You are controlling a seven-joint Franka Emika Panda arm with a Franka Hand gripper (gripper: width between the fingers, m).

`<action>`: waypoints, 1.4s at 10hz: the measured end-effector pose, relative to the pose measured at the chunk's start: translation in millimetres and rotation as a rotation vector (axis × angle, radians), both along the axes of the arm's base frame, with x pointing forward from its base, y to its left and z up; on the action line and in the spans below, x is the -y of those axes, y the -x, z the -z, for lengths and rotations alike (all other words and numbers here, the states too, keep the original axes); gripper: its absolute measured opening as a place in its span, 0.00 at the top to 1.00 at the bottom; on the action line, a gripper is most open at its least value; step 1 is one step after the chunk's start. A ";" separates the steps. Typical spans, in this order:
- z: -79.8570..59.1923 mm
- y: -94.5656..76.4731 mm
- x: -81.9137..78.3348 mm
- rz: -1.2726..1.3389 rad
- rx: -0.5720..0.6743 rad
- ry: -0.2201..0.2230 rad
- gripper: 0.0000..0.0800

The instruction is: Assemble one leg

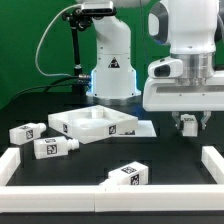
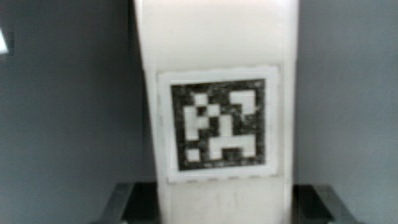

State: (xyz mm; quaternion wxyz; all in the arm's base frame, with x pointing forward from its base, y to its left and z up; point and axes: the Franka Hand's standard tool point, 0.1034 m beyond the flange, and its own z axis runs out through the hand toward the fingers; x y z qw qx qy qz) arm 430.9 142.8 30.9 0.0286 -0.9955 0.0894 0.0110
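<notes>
In the wrist view a white leg (image 2: 214,90) with a black-and-white tag fills the picture and stands between my two dark fingers (image 2: 128,203). My gripper (image 2: 217,206) is shut on its near end. In the exterior view the gripper (image 1: 188,126) hangs at the right, above the dark table, with a bit of the white leg (image 1: 188,120) showing between the fingers. Three more tagged legs lie loose: one (image 1: 25,132) at the exterior view's left, one (image 1: 56,148) beside it, and one (image 1: 128,175) near the front.
The large flat white square panel (image 1: 78,128) with a raised rim lies mid-table, left of the gripper. A low white wall (image 1: 60,205) borders the front and both sides. The robot's base (image 1: 112,70) stands behind the panel.
</notes>
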 end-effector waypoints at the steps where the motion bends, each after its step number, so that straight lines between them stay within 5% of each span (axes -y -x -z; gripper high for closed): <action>1: 4.3 -1.4 4.7 -0.021 0.002 0.002 0.64; 7: 20.3 1.8 7.7 -0.056 0.005 0.005 0.64; 8: 20.3 1.8 7.7 -0.057 0.005 0.005 0.45; 9: 18.6 1.0 12.8 -0.129 -0.015 0.009 0.45; 10: 1.1 -20.7 35.9 -0.205 -0.042 0.009 0.25; 12: -29.1 -63.6 78.0 -0.136 -0.078 -0.038 0.20; 13: -40.5 -80.1 83.4 -0.145 -0.063 -0.042 0.19; 14: -36.6 -77.0 80.8 -0.150 -0.057 -0.040 0.19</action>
